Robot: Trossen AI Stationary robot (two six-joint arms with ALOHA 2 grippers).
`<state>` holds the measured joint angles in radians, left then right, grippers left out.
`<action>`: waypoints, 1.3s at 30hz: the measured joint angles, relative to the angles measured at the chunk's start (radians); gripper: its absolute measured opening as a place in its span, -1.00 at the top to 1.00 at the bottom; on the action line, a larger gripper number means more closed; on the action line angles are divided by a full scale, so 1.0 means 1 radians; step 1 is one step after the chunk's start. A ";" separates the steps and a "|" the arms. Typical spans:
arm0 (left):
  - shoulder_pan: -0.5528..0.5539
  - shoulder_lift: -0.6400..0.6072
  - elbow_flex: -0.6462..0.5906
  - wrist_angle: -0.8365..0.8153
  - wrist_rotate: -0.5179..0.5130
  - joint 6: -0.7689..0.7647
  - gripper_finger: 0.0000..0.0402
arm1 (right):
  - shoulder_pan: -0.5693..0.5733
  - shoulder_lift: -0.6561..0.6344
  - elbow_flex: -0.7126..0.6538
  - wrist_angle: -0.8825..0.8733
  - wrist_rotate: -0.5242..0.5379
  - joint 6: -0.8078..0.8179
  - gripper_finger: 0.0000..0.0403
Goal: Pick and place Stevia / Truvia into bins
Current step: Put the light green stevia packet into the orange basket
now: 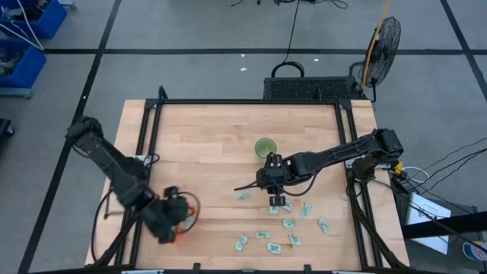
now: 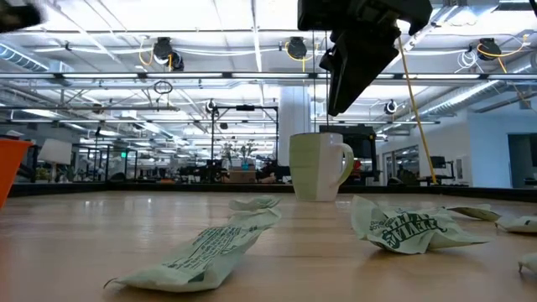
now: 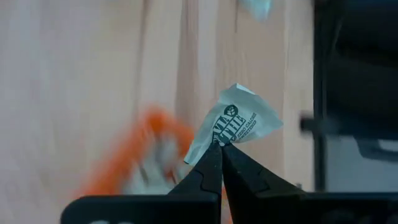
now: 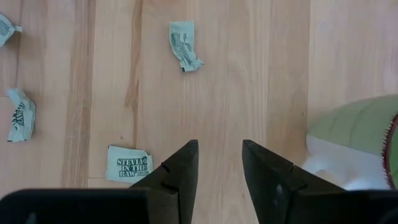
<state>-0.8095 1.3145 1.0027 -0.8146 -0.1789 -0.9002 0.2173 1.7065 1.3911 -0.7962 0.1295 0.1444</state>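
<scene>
Several white-and-green Stevia sachets (image 1: 289, 223) lie flat on the wooden table at the near right. They also show in the right wrist view (image 4: 184, 45) and the low view (image 2: 210, 252). My left gripper (image 1: 171, 221) hangs over the orange basket (image 1: 190, 207) at the near left, shut on one sachet (image 3: 239, 121). The basket (image 3: 149, 149) is blurred under it, with pale sachets inside. My right gripper (image 4: 217, 162) stands open above the table near the sachets, beside the green cup (image 1: 265, 147), with nothing between its fingers. My left gripper pinches the sachet's lower corner (image 3: 216, 144) between its two fingertips (image 3: 205, 168). The rest of the crumpled sachet sticks out past the tips. The fingers slant down from above. The sachet is lifted clear, over the orange basket.
The green cup (image 2: 319, 165) stands upright at the table's middle, close to my right gripper. A black frame rail (image 1: 144, 137) runs along the table's left side, and another along its right. The bare wood beyond the cup carries nothing.
</scene>
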 joint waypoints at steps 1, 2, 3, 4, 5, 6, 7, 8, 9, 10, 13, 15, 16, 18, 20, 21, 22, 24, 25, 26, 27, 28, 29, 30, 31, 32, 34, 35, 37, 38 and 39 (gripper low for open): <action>-0.028 0.009 0.000 -0.023 0.023 -0.080 0.96 | 0.000 0.000 0.000 0.002 0.000 0.000 0.42; -0.052 0.018 0.000 -0.045 0.046 -0.160 0.97 | 0.000 0.000 0.000 0.005 0.000 0.000 0.42; -0.071 0.026 0.000 -0.064 0.067 -0.233 0.98 | 0.000 0.000 0.000 0.010 0.000 0.000 0.42; -0.088 0.033 0.000 -0.074 0.086 -0.297 0.98 | 0.000 0.000 0.000 0.013 0.000 0.000 0.42; -0.104 0.040 0.000 -0.077 0.099 -0.350 0.98 | 0.000 0.000 0.000 0.014 0.000 0.000 0.42; -0.117 0.045 0.000 -0.076 0.107 -0.394 0.96 | 0.000 0.000 0.000 0.016 0.000 0.000 0.42; -0.127 0.051 0.000 -0.076 0.108 -0.427 0.93 | 0.000 0.000 0.000 0.018 0.000 0.000 0.42; -0.133 0.057 0.000 -0.076 0.109 -0.451 0.90 | 0.000 0.000 0.000 0.018 0.000 0.000 0.42; -0.135 0.062 0.000 -0.081 0.111 -0.472 0.86 | 0.000 0.000 0.000 0.019 0.000 0.000 0.42; -0.135 0.067 0.000 -0.088 0.111 -0.487 0.81 | 0.000 0.000 0.000 0.020 0.000 0.000 0.42; -0.133 0.079 0.000 -0.118 0.104 -0.501 0.69 | 0.000 0.000 0.000 0.026 0.000 0.000 0.42; -0.130 0.086 0.000 -0.122 0.103 -0.502 0.62 | 0.000 0.000 0.000 0.038 0.000 0.000 0.42; -0.128 0.087 0.000 -0.118 0.104 -0.501 0.59 | 0.000 0.000 0.000 0.045 0.000 -0.002 0.42; -0.126 0.087 0.000 -0.117 0.099 -0.497 0.55 | 0.000 0.000 -0.001 0.060 0.000 -0.009 0.42; -0.118 0.087 0.000 -0.118 0.076 -0.479 0.53 | 0.000 0.000 -0.022 0.121 0.000 -0.031 0.42; -0.113 0.087 0.000 -0.117 0.055 -0.462 0.52 | 0.000 0.000 -0.042 0.169 0.000 -0.053 0.42; -0.109 0.087 0.000 -0.116 0.033 -0.443 0.52 | 0.000 0.000 -0.068 0.219 0.000 -0.078 0.42; -0.094 0.087 0.000 -0.115 -0.013 -0.409 0.52 | 0.000 0.000 -0.131 0.334 -0.002 -0.131 0.42; -0.085 0.087 0.000 -0.114 -0.040 -0.388 0.52 | 0.000 0.000 -0.170 0.410 -0.002 -0.160 0.42; -0.074 0.087 0.000 -0.111 -0.066 -0.364 0.52 | 0.000 0.000 -0.213 0.489 -0.002 -0.184 0.42; -0.062 0.087 0.000 -0.109 -0.091 -0.338 0.52 | -0.001 0.000 -0.262 0.575 -0.002 -0.202 0.42; -0.051 0.087 0.000 -0.107 -0.115 -0.312 0.52 | -0.001 0.000 -0.311 0.657 -0.003 -0.210 0.42; -0.040 0.087 0.000 -0.106 -0.138 -0.282 0.52 | -0.001 0.001 -0.353 0.732 -0.003 -0.215 0.42; -0.029 0.087 0.000 -0.107 -0.159 -0.250 0.52 | -0.002 0.002 -0.392 0.808 -0.011 -0.219 0.42; -0.017 0.087 0.000 -0.107 -0.176 -0.218 0.52 | -0.004 0.002 -0.428 0.885 -0.032 -0.227 0.42; -0.004 0.087 0.000 -0.106 -0.192 -0.183 0.52 | -0.007 0.002 -0.461 0.957 -0.062 -0.235 0.42; 0.024 0.087 0.000 -0.105 -0.216 -0.120 0.52 | -0.014 0.008 -0.518 1.092 -0.104 -0.229 0.42; 0.039 0.087 0.000 -0.103 -0.226 -0.091 0.52 | -0.018 0.018 -0.539 1.158 -0.112 -0.215 0.42; 0.069 0.087 0.000 -0.097 -0.255 -0.033 0.52 | -0.027 0.048 -0.557 1.257 -0.140 -0.200 0.42; 0.082 0.087 0.000 -0.096 -0.276 -0.010 0.52 | -0.030 0.068 -0.557 1.293 -0.156 -0.197 0.42; 0.097 0.087 0.000 -0.095 -0.301 0.007 0.52 | -0.033 0.091 -0.553 1.308 -0.161 -0.198 0.42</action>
<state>-0.7128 1.4014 1.0023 -0.9092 -0.4795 -0.8932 0.1840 1.7973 0.8381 0.5121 -0.0311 -0.0541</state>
